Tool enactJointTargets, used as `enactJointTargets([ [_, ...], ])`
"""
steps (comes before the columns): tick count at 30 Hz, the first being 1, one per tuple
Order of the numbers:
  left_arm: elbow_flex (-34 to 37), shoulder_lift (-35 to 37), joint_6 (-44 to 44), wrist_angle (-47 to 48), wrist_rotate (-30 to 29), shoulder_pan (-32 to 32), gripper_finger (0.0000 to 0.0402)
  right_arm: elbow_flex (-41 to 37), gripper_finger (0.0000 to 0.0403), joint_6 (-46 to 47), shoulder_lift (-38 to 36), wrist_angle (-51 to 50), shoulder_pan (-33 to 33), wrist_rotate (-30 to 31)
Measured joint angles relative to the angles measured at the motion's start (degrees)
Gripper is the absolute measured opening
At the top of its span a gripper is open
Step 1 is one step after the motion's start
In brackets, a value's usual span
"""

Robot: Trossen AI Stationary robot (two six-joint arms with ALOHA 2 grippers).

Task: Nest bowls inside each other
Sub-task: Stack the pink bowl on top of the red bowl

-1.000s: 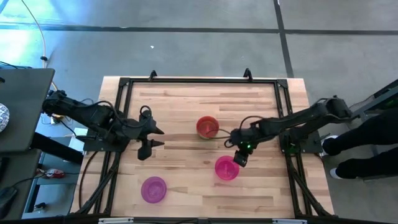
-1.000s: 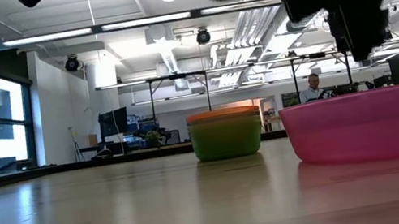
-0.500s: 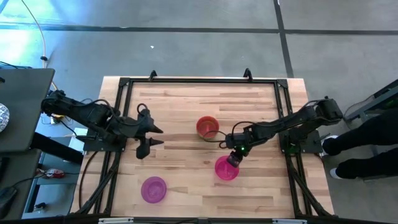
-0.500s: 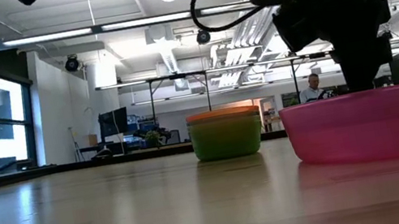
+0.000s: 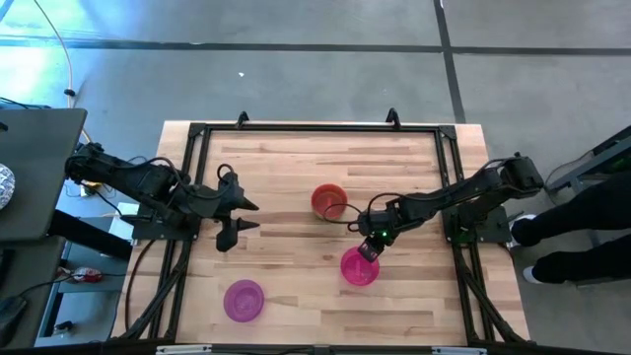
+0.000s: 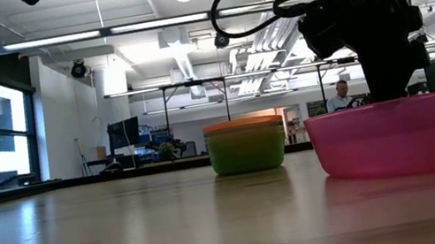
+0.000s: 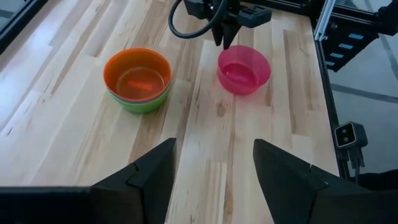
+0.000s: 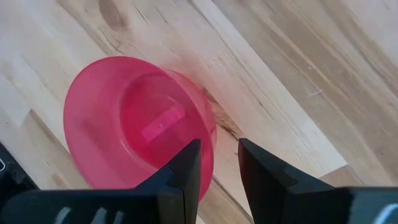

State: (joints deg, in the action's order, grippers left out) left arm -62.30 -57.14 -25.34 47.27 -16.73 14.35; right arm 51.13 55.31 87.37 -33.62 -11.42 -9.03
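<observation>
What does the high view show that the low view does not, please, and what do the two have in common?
Only the high view shows the purple bowl near the table's front edge, and the left tool, open and idle at the table's left side. Only the low view shows that the stack's outer bowl is green with an orange-red rim above it, plus the room behind with a seated person. Both show the pink bowl and the right tool lowered at its rim, one finger inside, one outside.
</observation>
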Motion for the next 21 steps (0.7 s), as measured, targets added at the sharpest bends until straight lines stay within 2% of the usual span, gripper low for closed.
enactJointTargets([
  [12, 0.0, 0.0, 0.0, 0.0, -0.5, 0.0, 0.0201, 0.0, 0.0099, -1.8, 0.1, 0.4, -0.9, -2.0],
  [21, 0.0, 0.0, 0.0, 0.0, -0.4, 0.0, 0.0201, 0.0, 0.0099, -0.5, 4.0, 1.0, -2.3, -3.1],
])
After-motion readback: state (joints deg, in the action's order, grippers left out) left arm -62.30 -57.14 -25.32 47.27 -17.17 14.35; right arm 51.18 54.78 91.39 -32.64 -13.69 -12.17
